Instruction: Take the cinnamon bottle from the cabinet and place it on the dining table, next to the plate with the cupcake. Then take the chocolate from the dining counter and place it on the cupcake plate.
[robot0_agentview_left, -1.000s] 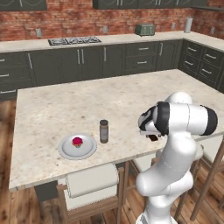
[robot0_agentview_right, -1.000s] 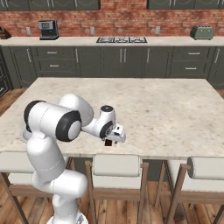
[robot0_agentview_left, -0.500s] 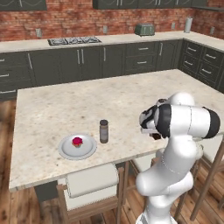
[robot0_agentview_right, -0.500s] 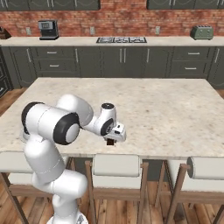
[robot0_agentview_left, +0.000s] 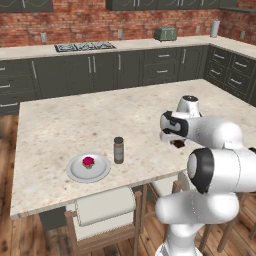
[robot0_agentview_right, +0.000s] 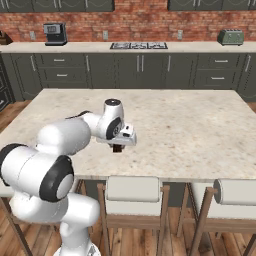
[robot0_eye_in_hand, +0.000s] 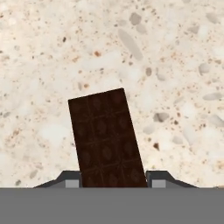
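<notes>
The claw (robot0_eye_in_hand: 113, 179) has closed to a narrow gap around the near end of the chocolate (robot0_eye_in_hand: 107, 138), a fingertip (robot0_eye_in_hand: 72, 180) pressed at each long edge, low over the counter (robot0_agentview_left: 65, 125) and well to the robot's right of the plate (robot0_agentview_left: 89, 168). The main risk, as I judge it, is the shallow bite: only the bar's end sits between the fingertips, so it could pivot or slip free on the carry towards the plate. The cinnamon bottle (robot0_agentview_left: 118, 150) stands upright just beside the plate on the claw's side, so a low approach could knock it over. A careless drop could also land on the cupcake (robot0_agentview_left: 88, 161). The chocolate is a flat, dark brown rectangle scored into small squares, slightly tilted in the hand view.
</notes>
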